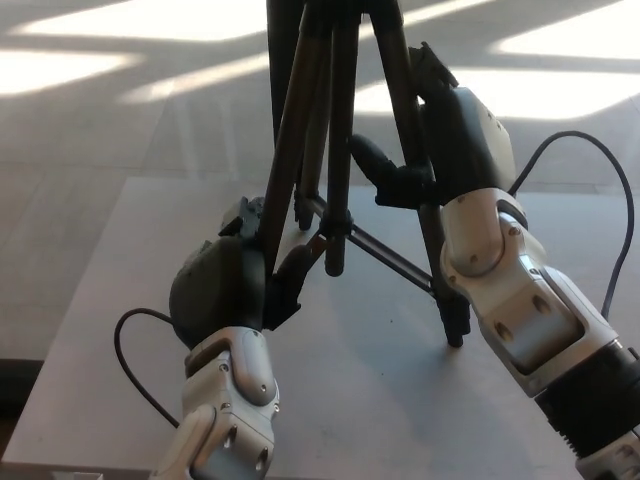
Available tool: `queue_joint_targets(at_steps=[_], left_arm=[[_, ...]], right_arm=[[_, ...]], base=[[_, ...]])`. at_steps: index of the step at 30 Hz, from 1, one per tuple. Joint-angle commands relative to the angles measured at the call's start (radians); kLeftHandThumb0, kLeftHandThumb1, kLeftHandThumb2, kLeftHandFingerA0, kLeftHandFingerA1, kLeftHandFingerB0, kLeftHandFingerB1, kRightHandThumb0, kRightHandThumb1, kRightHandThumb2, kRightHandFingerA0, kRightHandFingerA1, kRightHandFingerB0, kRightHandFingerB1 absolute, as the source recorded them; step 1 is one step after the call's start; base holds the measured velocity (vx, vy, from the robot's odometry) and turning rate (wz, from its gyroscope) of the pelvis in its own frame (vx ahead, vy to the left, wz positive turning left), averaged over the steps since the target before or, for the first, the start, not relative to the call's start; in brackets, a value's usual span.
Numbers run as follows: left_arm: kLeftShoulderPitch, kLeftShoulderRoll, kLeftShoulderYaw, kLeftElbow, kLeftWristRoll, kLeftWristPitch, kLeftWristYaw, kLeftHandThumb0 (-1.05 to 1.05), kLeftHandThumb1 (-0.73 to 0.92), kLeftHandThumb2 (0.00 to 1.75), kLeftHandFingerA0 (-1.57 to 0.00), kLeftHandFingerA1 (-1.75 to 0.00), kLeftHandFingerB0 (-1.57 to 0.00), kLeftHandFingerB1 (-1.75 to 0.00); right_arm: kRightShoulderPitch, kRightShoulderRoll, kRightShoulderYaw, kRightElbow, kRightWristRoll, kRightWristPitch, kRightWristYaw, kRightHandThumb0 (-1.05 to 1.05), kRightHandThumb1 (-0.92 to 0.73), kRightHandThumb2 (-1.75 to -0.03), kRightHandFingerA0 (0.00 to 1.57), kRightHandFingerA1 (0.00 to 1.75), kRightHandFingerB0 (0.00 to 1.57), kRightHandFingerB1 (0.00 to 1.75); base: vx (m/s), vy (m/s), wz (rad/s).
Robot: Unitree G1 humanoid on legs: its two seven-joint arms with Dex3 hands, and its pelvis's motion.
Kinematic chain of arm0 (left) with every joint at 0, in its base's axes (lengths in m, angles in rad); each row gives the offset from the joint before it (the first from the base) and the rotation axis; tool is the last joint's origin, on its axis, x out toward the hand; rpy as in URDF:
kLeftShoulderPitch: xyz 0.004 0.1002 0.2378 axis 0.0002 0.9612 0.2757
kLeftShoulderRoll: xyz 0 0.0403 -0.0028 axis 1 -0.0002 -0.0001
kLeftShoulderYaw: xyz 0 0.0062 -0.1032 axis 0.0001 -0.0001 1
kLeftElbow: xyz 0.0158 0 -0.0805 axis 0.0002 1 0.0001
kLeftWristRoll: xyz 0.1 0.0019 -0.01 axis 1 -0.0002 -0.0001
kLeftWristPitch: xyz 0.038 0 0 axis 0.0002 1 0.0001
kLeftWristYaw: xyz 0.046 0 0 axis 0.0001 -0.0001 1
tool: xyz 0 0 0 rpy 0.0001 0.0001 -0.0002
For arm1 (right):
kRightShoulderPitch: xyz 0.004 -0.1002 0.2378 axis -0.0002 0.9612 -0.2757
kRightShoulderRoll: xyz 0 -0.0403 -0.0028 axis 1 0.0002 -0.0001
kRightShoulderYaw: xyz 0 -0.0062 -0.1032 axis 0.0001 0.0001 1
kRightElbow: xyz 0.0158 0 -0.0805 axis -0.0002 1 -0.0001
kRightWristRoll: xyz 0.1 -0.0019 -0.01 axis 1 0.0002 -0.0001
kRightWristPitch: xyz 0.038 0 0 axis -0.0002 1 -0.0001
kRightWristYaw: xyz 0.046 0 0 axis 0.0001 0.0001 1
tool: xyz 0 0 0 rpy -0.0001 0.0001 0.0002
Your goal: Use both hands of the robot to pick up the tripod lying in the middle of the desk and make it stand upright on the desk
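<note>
With the left hand (225,285) open beside one leg of the tripod (335,150) and the right hand (440,130) open beside another, a knock may topple it.

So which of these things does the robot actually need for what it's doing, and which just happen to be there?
Part of the job:
- tripod, upright with its legs spread
- left hand, open beside one tripod leg
- right hand, open beside another tripod leg
- desk, where the tripod stands

Just there:
- black cables running to the robot's arms
- sunlit floor beyond the desk
</note>
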Motion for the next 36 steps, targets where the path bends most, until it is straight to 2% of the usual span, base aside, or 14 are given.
queue_joint_targets(at_steps=[1, 2, 11, 16, 18, 19, 20, 21, 23, 24, 26, 34, 35, 36], left_arm=[[0.011, 0.035, -0.031, 0.001, -0.108, 0.175, -0.331, -0.87, 0.59, 0.58, 0.00, 0.00, 0.00, 0.00], [0.003, 0.043, -0.029, 0.001, -0.109, 0.176, -0.342, -0.89, 0.51, 0.73, 0.00, 0.00, 0.00, 0.00], [0.016, 0.069, -0.042, -0.016, -0.102, 0.200, -0.365, -0.98, 0.64, 0.60, 0.00, 0.00, 0.00, 0.00], [0.025, 0.077, -0.021, -0.022, -0.123, 0.183, -0.369, -1.05, 0.59, 1.01, 0.00, -0.24, 0.00, -0.05], [0.028, 0.095, -0.019, -0.035, -0.125, 0.178, -0.386, -1.05, 0.60, 1.00, 0.00, -0.25, 0.00, -0.06], [0.028, 0.101, -0.021, -0.039, -0.124, 0.178, -0.391, -1.05, 0.60, 1.00, 0.00, -0.26, 0.00, -0.09], [0.031, 0.118, -0.025, -0.049, -0.122, 0.167, -0.401, -1.01, 0.57, 0.75, 0.00, 0.00, 0.00, 0.00], [0.042, 0.133, -0.020, -0.068, -0.127, 0.148, -0.408, -1.05, 0.60, 0.99, 0.00, -0.23, 0.00, -0.04], [0.054, 0.157, -0.002, -0.106, -0.143, 0.143, -0.431, -1.05, 0.61, 0.98, 0.00, -0.21, 0.00, -0.01], [0.061, 0.176, 0.005, -0.127, -0.149, 0.141, -0.446, -1.03, 0.56, 0.79, 0.00, 0.00, 0.00, 0.00], [0.096, 0.246, 0.048, -0.217, -0.173, 0.132, -0.495, -1.05, 0.67, 0.61, 0.00, 0.00, 0.00, 0.00], [0.222, 0.341, 0.233, -0.386, -0.328, 0.070, -0.589, -1.00, 0.58, 0.72, 0.00, 0.00, 0.00, 0.00], [0.243, 0.350, 0.261, -0.415, -0.348, 0.079, -0.605, -1.05, 0.63, 0.60, 0.00, 0.00, 0.00, 0.00], [0.259, 0.344, 0.291, -0.446, -0.371, 0.099, -0.613, -1.05, 0.61, 1.01, 0.00, -0.17, 0.00, 0.00]], right_arm=[[-0.024, -0.018, 0.062, -0.039, -0.009, 0.241, 0.285, -1.03, -0.61, -0.82, 0.00, 0.00, 0.00, 0.00], [-0.028, -0.020, 0.057, -0.032, -0.003, 0.244, 0.296, -1.05, -0.72, -0.63, 0.00, 0.00, 0.00, 0.00], [-0.052, -0.023, 0.040, -0.054, 0.028, 0.365, 0.376, -1.05, -0.73, -0.68, 0.00, 0.00, 0.00, 0.00], [-0.027, -0.060, 0.034, -0.101, 0.021, 0.365, 0.406, -1.05, -0.75, -0.66, 0.00, 0.00, 0.00, 0.00], [-0.006, -0.100, 0.032, -0.145, 0.020, 0.371, 0.437, -1.05, -0.77, -0.65, 0.00, 0.00, 0.00, 0.00], [-0.002, -0.106, 0.028, -0.155, 0.024, 0.375, 0.443, -1.04, -0.62, -1.02, 0.00, 0.26, 0.00, 0.00], [0.009, -0.124, 0.021, -0.182, 0.031, 0.390, 0.460, -1.04, -0.62, -1.03, 0.00, 0.25, 0.00, 0.00], [0.019, -0.145, 0.019, -0.212, 0.030, 0.408, 0.478, -1.04, -0.62, -1.03, 0.00, 0.25, 0.00, 0.00], [0.048, -0.183, 0.009, -0.265, 0.032, 0.415, 0.498, -1.05, -0.62, -1.05, 0.00, 0.25, 0.00, 0.00], [0.074, -0.204, -0.008, -0.298, 0.041, 0.409, 0.507, -1.05, -0.76, -0.66, 0.00, 0.00, 0.00, 0.00], [0.160, -0.303, -0.071, -0.440, 0.077, 0.419, 0.564, -1.05, -0.76, -0.65, 0.00, 0.00, 0.00, 0.00], [0.432, -0.531, -0.298, -0.735, 0.144, 0.403, 0.664, -1.05, -0.63, -0.88, 0.00, 0.00, 0.00, 0.00], [0.475, -0.531, -0.358, -0.757, 0.169, 0.404, 0.666, -1.04, -0.75, -0.64, 0.00, 0.00, 0.00, 0.00], [0.515, -0.556, -0.406, -0.761, 0.177, 0.379, 0.676, -1.05, -0.75, -0.63, 0.00, 0.00, 0.00, 0.00]], base=[[0.00, 0.000, 0.00], [0.00, 0.000, 0.00], [0.00, 0.000, 0.00], [0.00, 0.000, 0.00], [0.00, 0.000, 0.00], [0.00, 0.000, 0.00], [0.00, 0.000, 0.00], [0.00, 0.000, 0.00], [0.00, 0.000, 0.00], [0.00, 0.000, 0.00], [0.00, 0.000, 0.00], [0.00, 0.000, 0.00], [0.00, 0.000, 0.00], [0.00, 0.000, 0.00]])
